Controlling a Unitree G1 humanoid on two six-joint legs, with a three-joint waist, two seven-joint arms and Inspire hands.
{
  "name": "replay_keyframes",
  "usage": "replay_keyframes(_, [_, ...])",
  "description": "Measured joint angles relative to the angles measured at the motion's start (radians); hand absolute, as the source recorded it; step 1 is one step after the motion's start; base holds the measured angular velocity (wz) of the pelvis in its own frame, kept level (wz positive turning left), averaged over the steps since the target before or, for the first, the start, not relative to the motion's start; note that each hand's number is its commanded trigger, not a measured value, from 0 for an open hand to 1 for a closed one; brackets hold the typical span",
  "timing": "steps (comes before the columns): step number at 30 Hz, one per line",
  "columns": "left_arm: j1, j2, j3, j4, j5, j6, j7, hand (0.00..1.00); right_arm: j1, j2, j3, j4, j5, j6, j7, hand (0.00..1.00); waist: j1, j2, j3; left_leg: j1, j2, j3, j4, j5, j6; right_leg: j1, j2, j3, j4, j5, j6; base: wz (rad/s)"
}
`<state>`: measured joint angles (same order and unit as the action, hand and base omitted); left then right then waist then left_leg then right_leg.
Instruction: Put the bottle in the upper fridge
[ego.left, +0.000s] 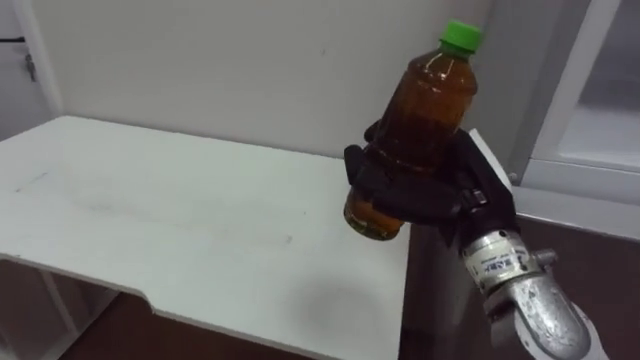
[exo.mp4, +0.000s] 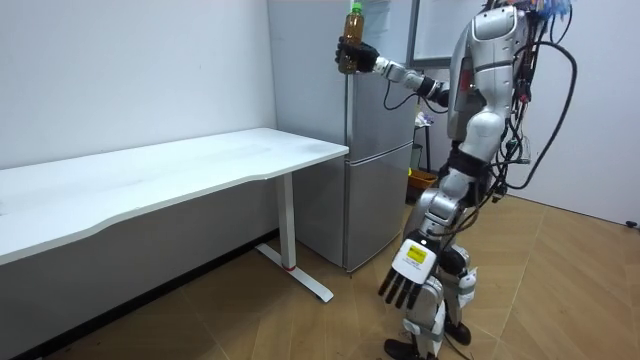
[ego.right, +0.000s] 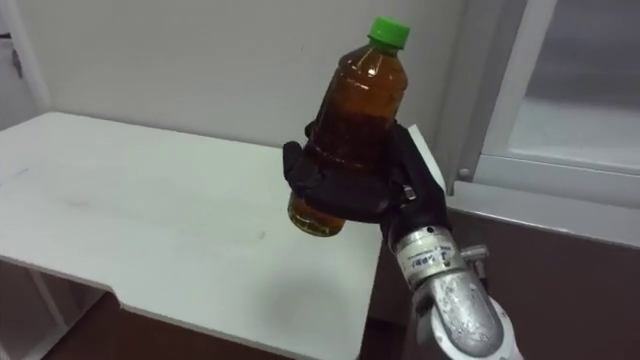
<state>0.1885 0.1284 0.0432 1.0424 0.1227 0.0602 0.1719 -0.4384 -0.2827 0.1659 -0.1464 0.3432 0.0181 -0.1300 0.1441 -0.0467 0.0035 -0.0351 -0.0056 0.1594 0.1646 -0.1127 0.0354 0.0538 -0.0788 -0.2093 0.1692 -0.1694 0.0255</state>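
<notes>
In the eye views the right forearm comes in from about 5 o'clock. The right hand (ego.left: 432, 192) is raised in front of the robot, and its dark fingers (ego.left: 372, 178) are curled tightly round the lower half of the bottle (ego.left: 420, 115). The bottle is a clear plastic one and is held in the air, touching nothing else. It is filled with brown liquid almost up to the neck. The green cap (ego.left: 461, 36) is on it. The bottle leans a little, with the cap toward 1 o'clock and the base toward 7 o'clock.

Below and behind the bottle, from 7 to 10 o'clock, is the white table (ego.left: 150, 220). The bottle's base hangs above the edge of the table's right end. Behind the table is a pale wall.

In the room view the robot stands upright on the wooden floor. It is just beside the grey fridge (exo.mp4: 378, 190), at 3 o'clock from it, and it faces the fridge and the table. The right arm reaches out at chest height, so the bottle is in front of the upper part of the fridge, near its top left corner. Both fridge doors look closed. The left hand (exo.mp4: 405, 285) hangs low beside the leg, at about 5 o'clock, with the fingers straight, a little apart, and pointing down.
</notes>
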Motion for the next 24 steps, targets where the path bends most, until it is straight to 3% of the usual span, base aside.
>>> replay_keyframes(5, [-0.001,0.000,0.002,0.003,0.000,-0.016,0.015,0.00,0.042,-0.014,-0.054,-0.098,-0.026,0.000,0.002,1.00,-0.038,0.002,-0.0006,0.014,0.009,0.027,-0.001,-0.006,-0.004,-0.001,0.007,0.030,0.003,0.002,-0.003,-0.20])
replay_keyframes(8, [-0.004,0.000,0.002,0.018,0.000,-0.029,0.012,0.00,0.062,-0.038,-0.112,-0.129,-0.033,0.000,-0.001,1.00,-0.057,0.001,-0.0011,0.021,0.012,0.028,0.000,-0.008,-0.006,0.000,0.009,0.029,0.005,0.002,-0.004,-0.14])
replay_keyframes(14, [0.000,0.000,0.011,0.030,-0.003,-0.032,0.009,0.00,0.070,-0.038,-0.186,-0.138,-0.009,0.000,-0.043,1.00,-0.087,-0.005,-0.0053,0.031,0.010,0.029,0.000,-0.010,-0.010,0.003,0.013,0.033,0.000,0.004,-0.007,-0.09])
replay_keyframes(24, [0.004,0.001,0.032,0.025,-0.001,-0.046,0.014,0.00,0.101,-0.039,-0.268,-0.142,0.056,0.000,-0.097,1.00,-0.096,-0.012,-0.0074,0.031,0.010,0.031,0.000,-0.011,-0.012,0.000,0.015,0.042,-0.002,0.004,-0.007,-0.01])
